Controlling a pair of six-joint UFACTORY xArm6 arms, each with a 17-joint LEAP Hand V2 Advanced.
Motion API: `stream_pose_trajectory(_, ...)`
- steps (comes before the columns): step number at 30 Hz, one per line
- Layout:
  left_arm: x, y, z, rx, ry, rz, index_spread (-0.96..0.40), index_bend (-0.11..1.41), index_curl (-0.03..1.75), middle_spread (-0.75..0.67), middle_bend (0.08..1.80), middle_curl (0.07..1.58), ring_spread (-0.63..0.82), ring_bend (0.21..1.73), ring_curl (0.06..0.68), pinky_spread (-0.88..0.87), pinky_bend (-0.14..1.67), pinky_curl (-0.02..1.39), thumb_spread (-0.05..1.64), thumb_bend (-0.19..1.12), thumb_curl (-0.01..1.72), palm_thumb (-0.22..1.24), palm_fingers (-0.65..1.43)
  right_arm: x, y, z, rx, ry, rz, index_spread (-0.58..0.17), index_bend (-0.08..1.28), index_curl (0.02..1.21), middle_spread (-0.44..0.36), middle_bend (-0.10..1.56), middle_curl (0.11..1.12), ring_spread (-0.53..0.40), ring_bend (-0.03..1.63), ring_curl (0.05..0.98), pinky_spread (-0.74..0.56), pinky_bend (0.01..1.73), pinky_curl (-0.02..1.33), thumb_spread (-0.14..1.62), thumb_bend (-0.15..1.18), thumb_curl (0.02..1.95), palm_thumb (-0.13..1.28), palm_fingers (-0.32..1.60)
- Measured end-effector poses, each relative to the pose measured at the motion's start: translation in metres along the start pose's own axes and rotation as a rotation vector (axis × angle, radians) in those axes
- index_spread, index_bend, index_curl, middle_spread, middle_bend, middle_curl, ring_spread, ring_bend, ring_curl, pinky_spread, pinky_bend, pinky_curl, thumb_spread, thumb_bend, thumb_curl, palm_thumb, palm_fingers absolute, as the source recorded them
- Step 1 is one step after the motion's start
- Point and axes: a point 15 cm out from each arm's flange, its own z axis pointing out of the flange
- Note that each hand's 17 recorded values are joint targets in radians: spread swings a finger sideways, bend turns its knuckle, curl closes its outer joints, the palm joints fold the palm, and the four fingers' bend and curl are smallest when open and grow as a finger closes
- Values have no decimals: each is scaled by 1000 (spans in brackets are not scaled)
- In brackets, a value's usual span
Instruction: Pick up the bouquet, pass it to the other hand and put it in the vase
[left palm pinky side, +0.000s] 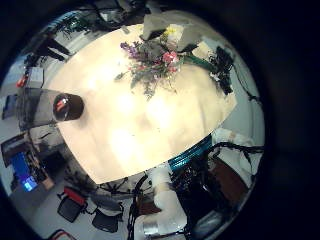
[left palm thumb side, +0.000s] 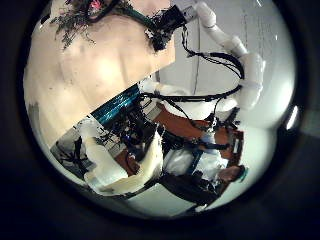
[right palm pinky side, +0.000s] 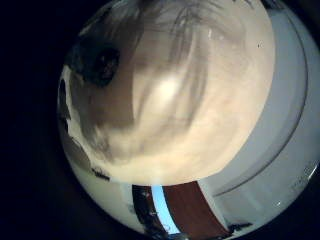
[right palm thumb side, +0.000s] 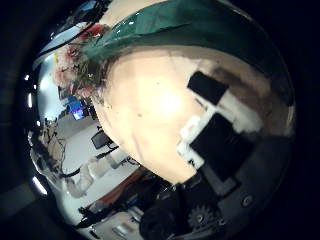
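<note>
Off the table (left palm pinky side: 130, 120), well apart from the vase (left palm pinky side: 67, 105), your bouquet (left palm pinky side: 155, 58) is held in the right hand (left palm pinky side: 222, 68); grip firmness cannot be judged. Unsecured stems may slip during the handover.

Bright overhead glare on table (left palm pinky side: 130, 120); fisheye bending edges, dark rims; right-palm views blurred

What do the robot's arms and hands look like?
The arms are white, made of smooth, rounded tube sections joined end to end, like the right arm and the left arm. The right hand looks boxy, built from black and white blocks, with a dark geared part near its base.
</note>
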Motion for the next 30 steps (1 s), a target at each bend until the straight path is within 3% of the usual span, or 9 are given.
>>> stream_pose_trajectory(4,1,1,0,-2,4,0,33,152,273,495,190,298,629,513,206,617,243,318,1106,-22,301,297,-26,7,1,-1,-10,42,5,-387,304,473,-227,703,656,-266,1055,440,-336,873,236,979,-12,460,842,1059)
stream_pose_trajectory(8,5,2,-2,6,11,6,33,153,272,495,192,298,629,512,206,617,241,318,1106,-22,301,297,-24,18,-8,-9,33,98,15,-425,556,624,-239,821,744,-261,1112,499,-384,1020,318,952,-10,480,897,1240)
stream_pose_trajectory(13,8,1,-3,16,19,11,33,155,274,494,191,299,630,510,206,617,239,319,1110,-21,301,298,-22,23,-10,-14,48,121,26,-417,812,782,-239,989,846,-250,1222,565,-332,1233,425,927,29,534,1033,1253)
stream_pose_trajectory(17,13,-2,-7,28,29,20,33,156,275,494,190,300,630,509,206,617,238,319,1116,-20,302,302,-22,41,-25,-34,179,151,44,-378,959,864,-224,1116,900,-238,1298,616,-280,1333,490,918,80,606,1145,1217)
stream_pose_trajectory(23,11,0,-16,53,26,16,34,156,278,494,191,299,629,509,206,617,235,319,1120,-21,302,303,-19,47,2,-78,312,186,73,-319,1076,913,-197,1221,924,-226,1364,669,-225,1400,559,890,97,695,1199,1164)
stream_pose_trajectory(30,2,0,-28,97,68,5,39,157,279,489,194,303,627,509,207,616,234,318,1122,-21,301,305,-13,2,23,-147,488,114,3,-269,1131,913,-164,1277,913,-210,1403,699,-199,1398,612,860,78,783,1189,1153)
